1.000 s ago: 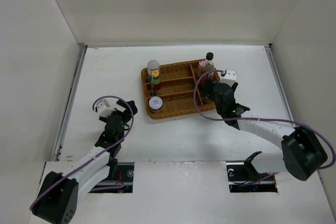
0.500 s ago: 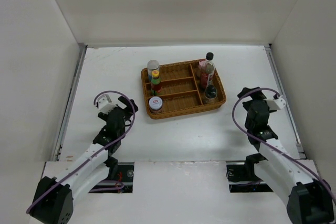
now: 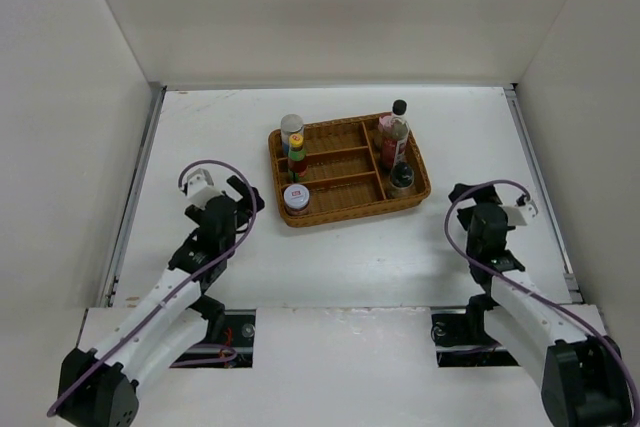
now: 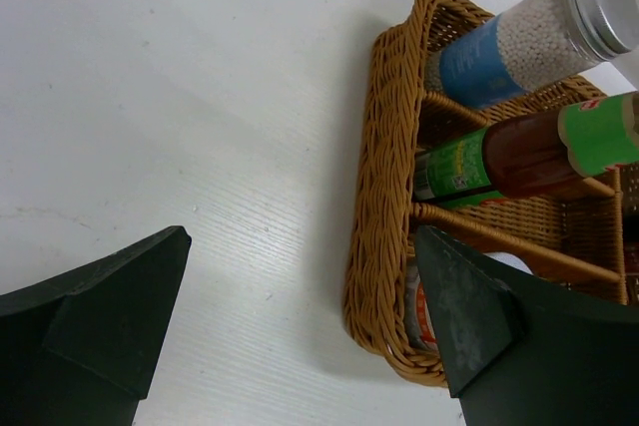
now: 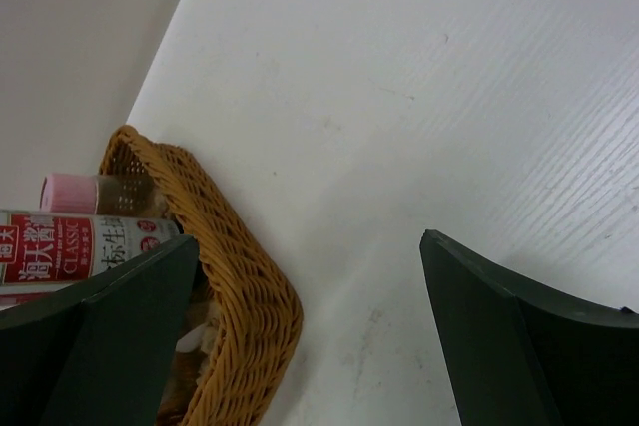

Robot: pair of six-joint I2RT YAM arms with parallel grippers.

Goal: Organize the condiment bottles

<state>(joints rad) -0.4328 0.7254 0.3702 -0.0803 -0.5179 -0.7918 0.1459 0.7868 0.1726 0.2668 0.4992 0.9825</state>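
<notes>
From above, all six condiment bottles stood in the wicker tray (image 3: 345, 215) at upper centre: blue-labelled jar (image 3: 291, 127), yellow-capped red bottle (image 3: 297, 154) and red-labelled shaker (image 3: 296, 197) down its left side, pink-lidded shaker (image 3: 385, 127), tall black-capped bottle (image 3: 400, 125) and black-capped shaker (image 3: 402, 179) down its right. The left gripper (image 3: 243, 199) sat lower left and the right gripper (image 3: 465, 194) lower right, both clear of it. Left wrist view: jaws wide apart, nothing between, tray at frame right; right wrist view: jaws spread and empty too, tray corner lower left.
</notes>
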